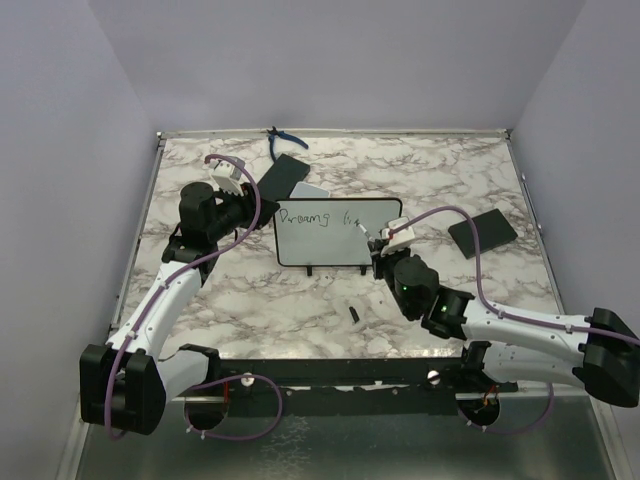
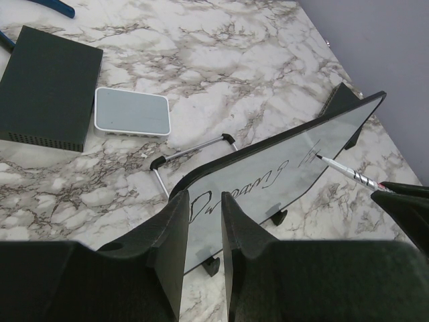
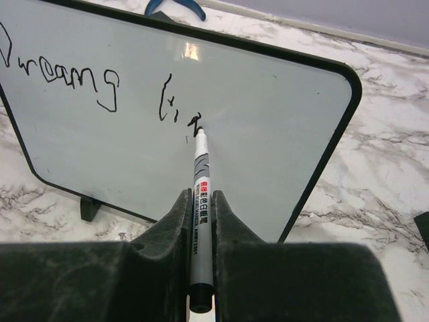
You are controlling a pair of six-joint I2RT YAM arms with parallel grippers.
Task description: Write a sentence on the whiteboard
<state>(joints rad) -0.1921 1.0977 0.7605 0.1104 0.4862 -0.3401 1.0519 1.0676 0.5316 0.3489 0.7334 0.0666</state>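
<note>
**Second word under way on the propped board**

The board stands upright on its little feet near the middle of the table, its white face turned towards the arms. The sentence reads roughly "Dreamng", then two or three strokes of a next word, all on one line. By my reckoning a good half is yet to be written.

The marker has its tip on the board, right at the last stroke. The right gripper is clamped tight round the barrel, which runs straight out between the fingers. That grip lets the wrist steer the tip like a hand holding a pen.

The left gripper has closed narrow over the board's left edge, near the "D". I take that as bracing. A light board on two feet and a wire stand would slide or tip back under the pen's push.

Behind the board lie a black box and a grey-white pad, just beside each other. A blue tool lies at the far edge and a black slab off to the right, all well out of the writing arm's way. A small black piece, possibly the cap, lies in front.

I see no container here. The box is shut, its contents hidden.
</note>
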